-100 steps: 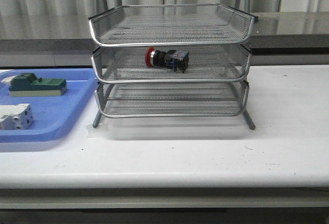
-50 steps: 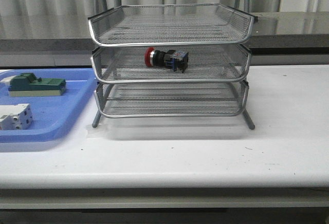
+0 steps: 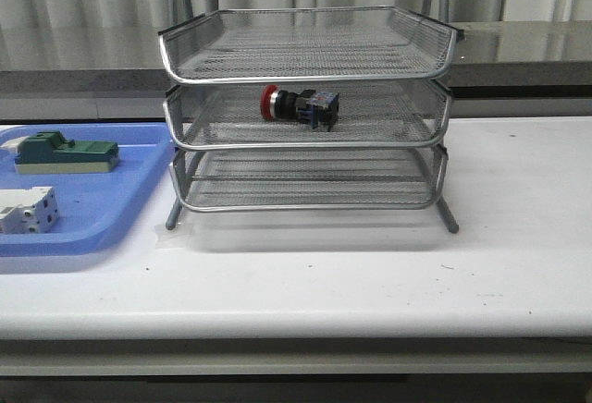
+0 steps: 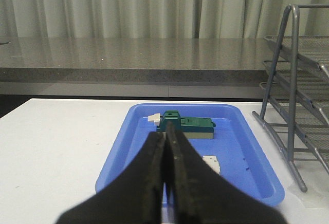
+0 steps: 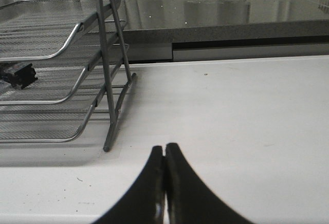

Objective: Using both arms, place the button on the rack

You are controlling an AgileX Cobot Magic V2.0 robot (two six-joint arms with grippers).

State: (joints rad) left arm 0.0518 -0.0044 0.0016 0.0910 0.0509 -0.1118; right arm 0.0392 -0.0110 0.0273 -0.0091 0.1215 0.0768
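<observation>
There was one rack (image 3: 305,116) with three mesh trays, one button (image 3: 299,106), one blue tray (image 3: 102,204), one green block (image 3: 67,152) and one white block (image 3: 28,211). Two tools showed: left tool (image 4: 164,137), right tool (image 5: 164,151).

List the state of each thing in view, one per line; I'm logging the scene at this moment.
button: lying on its side in the rack's middle tray, free of both grippers
rack: upright, top and bottom trays empty
left gripper: shut, holding nothing
right gripper: shut, holding nothing
blue tray: flat on table, holding green block and white block
</observation>
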